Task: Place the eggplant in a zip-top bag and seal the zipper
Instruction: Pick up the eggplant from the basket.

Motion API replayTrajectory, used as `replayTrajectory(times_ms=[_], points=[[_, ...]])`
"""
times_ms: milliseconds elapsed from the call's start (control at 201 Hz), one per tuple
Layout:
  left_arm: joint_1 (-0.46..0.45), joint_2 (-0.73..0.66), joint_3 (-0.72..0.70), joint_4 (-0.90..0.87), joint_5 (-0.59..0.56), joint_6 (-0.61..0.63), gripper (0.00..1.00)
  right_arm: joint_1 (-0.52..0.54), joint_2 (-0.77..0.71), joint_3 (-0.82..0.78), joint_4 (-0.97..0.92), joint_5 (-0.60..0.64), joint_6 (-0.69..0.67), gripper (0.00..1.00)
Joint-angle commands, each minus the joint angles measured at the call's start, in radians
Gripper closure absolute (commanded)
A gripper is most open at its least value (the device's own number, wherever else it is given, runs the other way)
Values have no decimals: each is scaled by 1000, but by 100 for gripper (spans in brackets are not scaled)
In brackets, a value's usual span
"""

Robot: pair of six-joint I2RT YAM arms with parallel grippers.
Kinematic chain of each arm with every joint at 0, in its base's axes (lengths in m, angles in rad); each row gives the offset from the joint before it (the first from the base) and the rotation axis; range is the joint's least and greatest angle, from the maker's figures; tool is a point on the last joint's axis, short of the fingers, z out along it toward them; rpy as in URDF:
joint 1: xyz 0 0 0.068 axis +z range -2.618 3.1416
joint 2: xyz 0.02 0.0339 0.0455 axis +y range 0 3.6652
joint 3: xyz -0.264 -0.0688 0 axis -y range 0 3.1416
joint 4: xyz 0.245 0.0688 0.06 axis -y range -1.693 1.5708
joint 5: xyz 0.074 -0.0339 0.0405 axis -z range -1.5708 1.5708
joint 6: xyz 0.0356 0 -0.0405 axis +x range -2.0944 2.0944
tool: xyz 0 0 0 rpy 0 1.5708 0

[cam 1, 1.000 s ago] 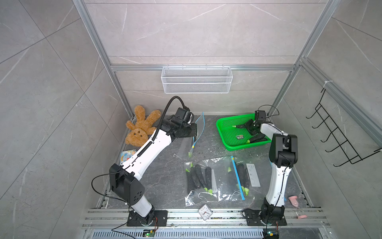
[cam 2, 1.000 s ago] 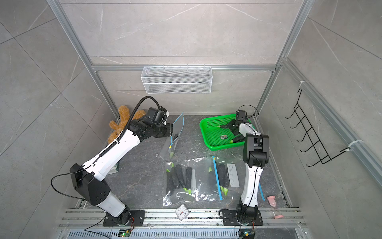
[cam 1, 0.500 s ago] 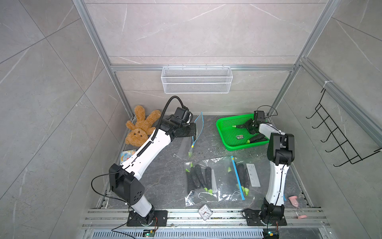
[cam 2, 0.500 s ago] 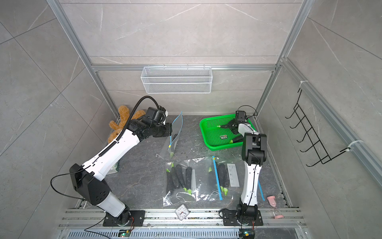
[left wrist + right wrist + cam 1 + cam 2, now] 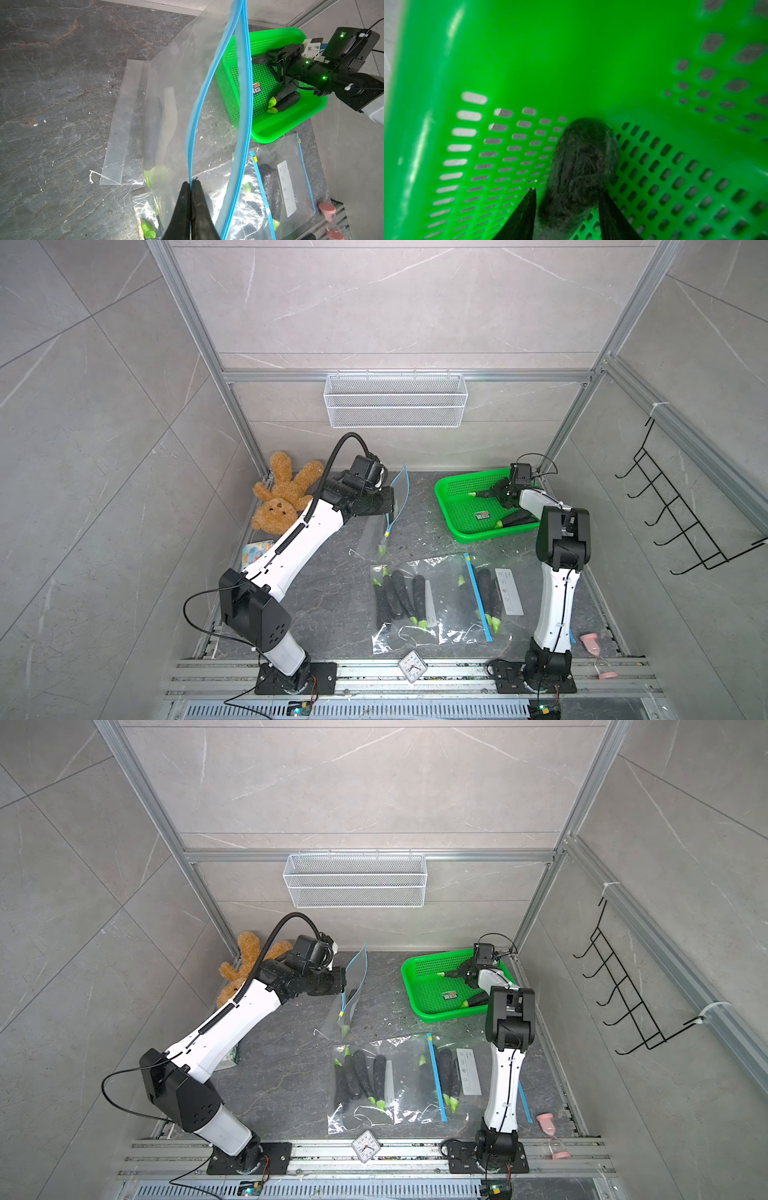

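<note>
Evidently early: the left gripper pinches one lip of the zip-top bag, holding it agape, while the right gripper, jaws parted, straddles an ungripped eggplant in the green basket at the back right corner of the surface; lifting, bagging, sealing remain.

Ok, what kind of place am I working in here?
Probably a robot test cell, not a real kitchen: tile-look walls in aluminium framing, robot arms bolted to a front rail.

Grey marbled tile walls enclose a dark stone counter. A white wire basket and a black hook rack hang on them.
</note>
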Motion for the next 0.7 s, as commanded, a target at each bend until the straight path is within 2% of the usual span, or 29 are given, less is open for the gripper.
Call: replayTrajectory(times_ms=[0, 60, 100, 697], points=[[4, -24, 17, 21, 15, 9, 100, -1, 37, -3, 8, 3, 20, 65], [6, -26, 15, 21, 14, 7, 100, -1, 20, -34, 38, 8, 22, 75], [5, -27, 14, 21, 14, 8, 100, -2, 6, -57, 61, 11, 20, 78], [4, -61, -35, 47, 37, 0, 100, -6, -395, -491, 261, -5, -74, 84]])
